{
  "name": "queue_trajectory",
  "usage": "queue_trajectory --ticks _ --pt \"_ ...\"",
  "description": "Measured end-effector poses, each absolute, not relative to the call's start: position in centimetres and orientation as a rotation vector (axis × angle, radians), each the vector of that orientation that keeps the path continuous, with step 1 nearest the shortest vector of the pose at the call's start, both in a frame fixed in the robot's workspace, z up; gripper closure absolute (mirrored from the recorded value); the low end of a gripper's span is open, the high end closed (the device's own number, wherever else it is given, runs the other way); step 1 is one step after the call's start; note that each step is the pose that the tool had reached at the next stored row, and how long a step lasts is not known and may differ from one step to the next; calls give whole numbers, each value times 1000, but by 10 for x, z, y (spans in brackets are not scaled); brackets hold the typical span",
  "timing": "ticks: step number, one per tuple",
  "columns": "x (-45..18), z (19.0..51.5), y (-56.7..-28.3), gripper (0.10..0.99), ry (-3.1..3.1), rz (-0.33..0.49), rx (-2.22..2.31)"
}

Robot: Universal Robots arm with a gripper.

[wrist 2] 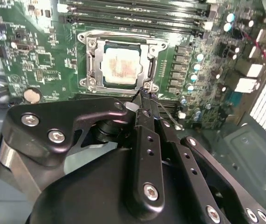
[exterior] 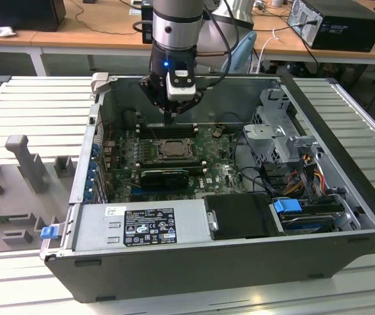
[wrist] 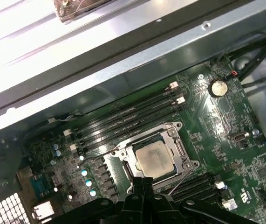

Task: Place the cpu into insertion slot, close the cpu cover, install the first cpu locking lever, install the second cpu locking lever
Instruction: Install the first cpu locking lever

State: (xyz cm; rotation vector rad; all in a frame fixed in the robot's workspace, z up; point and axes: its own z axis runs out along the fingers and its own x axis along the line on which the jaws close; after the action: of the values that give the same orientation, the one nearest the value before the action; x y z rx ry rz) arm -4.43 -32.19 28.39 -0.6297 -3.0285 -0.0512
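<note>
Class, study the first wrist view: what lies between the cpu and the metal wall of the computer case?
In the first wrist view, long black memory slots run side by side across the green board between the cpu and the case wall.

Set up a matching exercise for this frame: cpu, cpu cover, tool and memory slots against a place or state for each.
Things:
1. cpu
2. cpu cover
3. tool
4. memory slots

Places or states:
A. tips together at a corner of the cpu cover
B. long black rows alongside the cpu cover
C. lying flat, dull metal top showing through a window
D. silver frame, folded down flat around the chip

Pairs: 1-C; 2-D; 3-A; 4-B
</note>
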Motion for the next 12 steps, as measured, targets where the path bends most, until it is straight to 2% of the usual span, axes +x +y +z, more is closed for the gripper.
queue_trajectory --ticks 12 --pt "-47 284 -322 980 -3089 -65 -575"
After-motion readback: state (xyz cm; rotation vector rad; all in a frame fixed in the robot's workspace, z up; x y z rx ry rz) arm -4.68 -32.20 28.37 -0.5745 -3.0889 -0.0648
